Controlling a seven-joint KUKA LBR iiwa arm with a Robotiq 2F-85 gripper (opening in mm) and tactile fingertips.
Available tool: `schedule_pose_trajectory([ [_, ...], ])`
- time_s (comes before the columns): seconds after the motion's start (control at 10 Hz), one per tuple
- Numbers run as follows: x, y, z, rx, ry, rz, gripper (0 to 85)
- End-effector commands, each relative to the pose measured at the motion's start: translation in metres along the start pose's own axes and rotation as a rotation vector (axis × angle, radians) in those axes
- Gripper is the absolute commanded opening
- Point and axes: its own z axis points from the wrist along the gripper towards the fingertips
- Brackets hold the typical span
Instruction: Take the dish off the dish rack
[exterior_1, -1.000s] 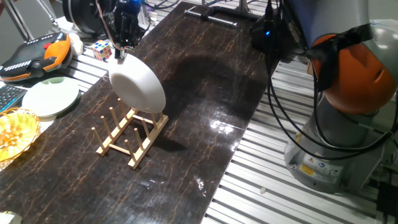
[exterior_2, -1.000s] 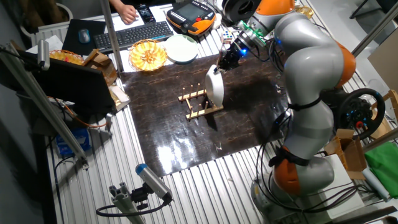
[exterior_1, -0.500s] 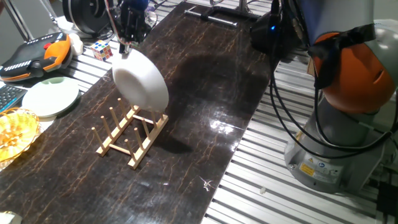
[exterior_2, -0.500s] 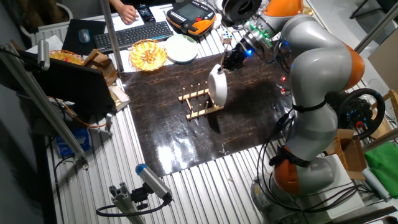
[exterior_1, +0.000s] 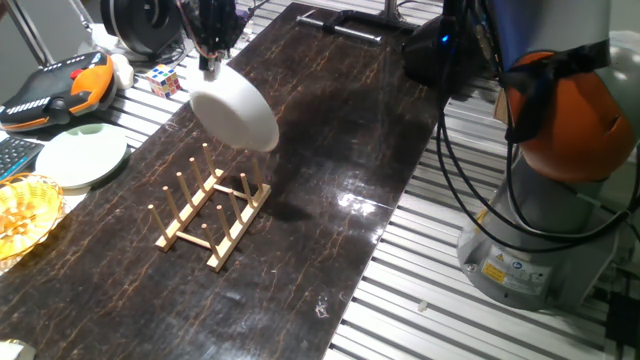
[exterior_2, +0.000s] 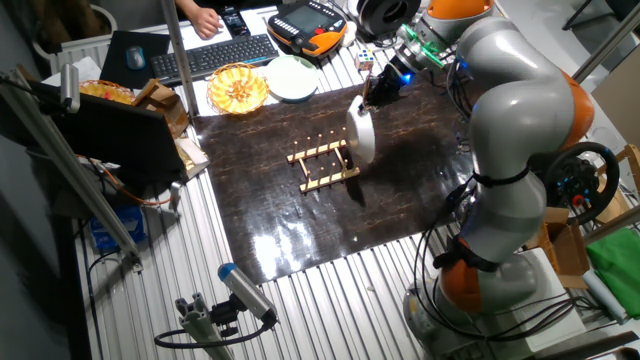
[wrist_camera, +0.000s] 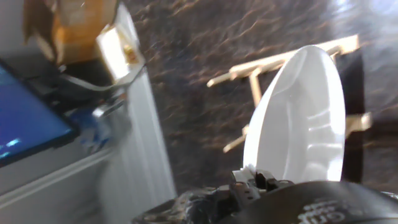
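The white bowl (exterior_1: 236, 110) hangs tilted in the air, clear above the far end of the light-wood dish rack (exterior_1: 210, 210). My gripper (exterior_1: 210, 66) is shut on the bowl's top rim. In the other fixed view the bowl (exterior_2: 361, 135) hangs beside and above the rack (exterior_2: 322, 166), with the gripper (exterior_2: 372, 100) on its upper edge. In the hand view the bowl (wrist_camera: 301, 124) fills the middle, its rim between my fingers at the bottom, with the rack (wrist_camera: 273, 65) on the dark table behind it.
A pale green plate (exterior_1: 82, 156) and a yellow wicker basket (exterior_1: 20, 215) lie left of the dark mat. A Rubik's cube (exterior_1: 165, 79) and an orange-black pendant (exterior_1: 55, 88) are at the far left. The robot base (exterior_1: 545, 200) stands at the right.
The gripper has lifted the bowl slightly higher above the rack and carried it a little toward the far end. The rack has stayed in place.
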Motion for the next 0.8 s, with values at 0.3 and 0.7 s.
schedule_pose_trajectory([
  [0.3, -0.027, -0.029, 0.004, 0.34, -0.109, -0.101, 0.7],
  [0.7, -0.048, -0.071, 0.013, 0.563, -0.094, -0.178, 0.7],
])
